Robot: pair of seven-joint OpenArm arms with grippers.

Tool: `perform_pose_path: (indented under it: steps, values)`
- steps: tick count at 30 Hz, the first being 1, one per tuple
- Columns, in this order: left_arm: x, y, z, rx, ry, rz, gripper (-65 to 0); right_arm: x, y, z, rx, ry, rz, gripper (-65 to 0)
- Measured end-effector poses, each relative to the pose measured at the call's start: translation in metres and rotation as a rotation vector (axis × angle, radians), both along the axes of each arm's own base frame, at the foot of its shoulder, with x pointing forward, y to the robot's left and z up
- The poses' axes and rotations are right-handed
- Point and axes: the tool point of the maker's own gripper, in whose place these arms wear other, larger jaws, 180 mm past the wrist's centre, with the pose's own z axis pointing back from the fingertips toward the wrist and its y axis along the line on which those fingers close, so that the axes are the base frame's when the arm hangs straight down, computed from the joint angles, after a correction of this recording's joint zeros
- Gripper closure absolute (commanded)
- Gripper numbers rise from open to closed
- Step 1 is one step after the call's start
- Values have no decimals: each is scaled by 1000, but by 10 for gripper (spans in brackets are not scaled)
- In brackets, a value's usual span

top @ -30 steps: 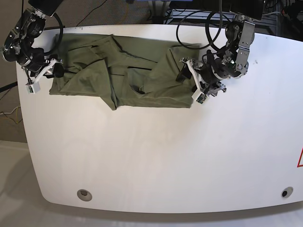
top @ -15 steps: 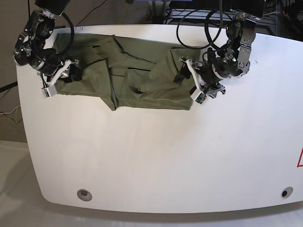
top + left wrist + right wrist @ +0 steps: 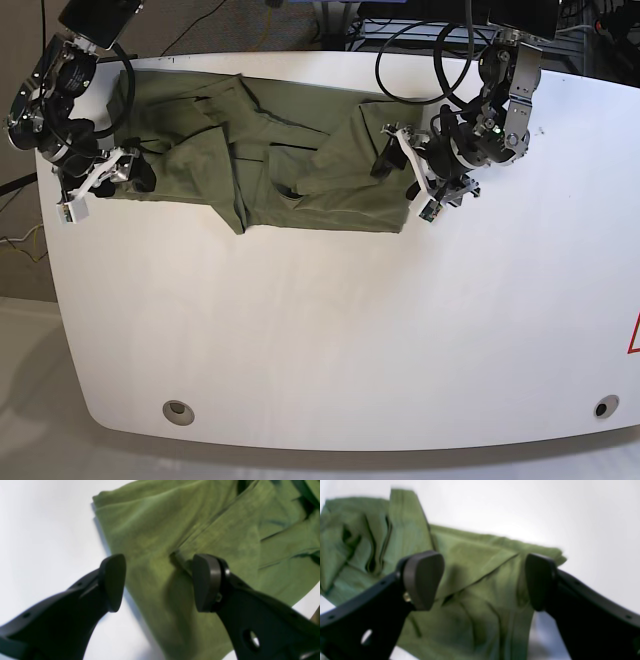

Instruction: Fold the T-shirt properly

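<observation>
We see the olive T-shirt [image 3: 270, 150] lying rumpled along the far side of the white bench [image 3: 330, 330], loosely bunched, not yet a neat fold. Our left end effector [image 3: 157, 582] hangs over the shirt's edge, jaws apart and holding nothing, likely placed to pinch that hem. At the shirt's opposite end our right end effector [image 3: 485, 580] hovers spread wider and empty, apparently ready for a matching grab

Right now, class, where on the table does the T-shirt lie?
In the base view the T-shirt lies crumpled along the far edge of the white table, between the right gripper and left gripper.
</observation>
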Motion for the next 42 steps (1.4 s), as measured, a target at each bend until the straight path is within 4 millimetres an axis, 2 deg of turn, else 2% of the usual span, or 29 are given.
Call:
perform_pose_path:
  steps: [9, 15, 18, 26, 33, 42]
  values:
    - [-1, 0, -5, -7, 13, -3, -396, 1, -14, -23, 72, 72, -62, -515]
    - [1, -2, -3, -8, 4, -7, -396, 2, -10, -47, 152, 118, -90, -490]
    - [1, -2, -2, -8, 2, -8, -396, 4, -12, -51, 200, 99, -112, -490]
    - [0, -2, -2, -9, 3, -10, -395, 10, -17, -54, 262, 70, -150, -517]
    - [-2, -3, -4, -6, 10, -15, -396, 8, -14, -54, 259, 61, -142, -525]
    - [-2, -3, -4, -5, 12, -15, -397, 5, 10, -50, 268, 32, -134, -522]
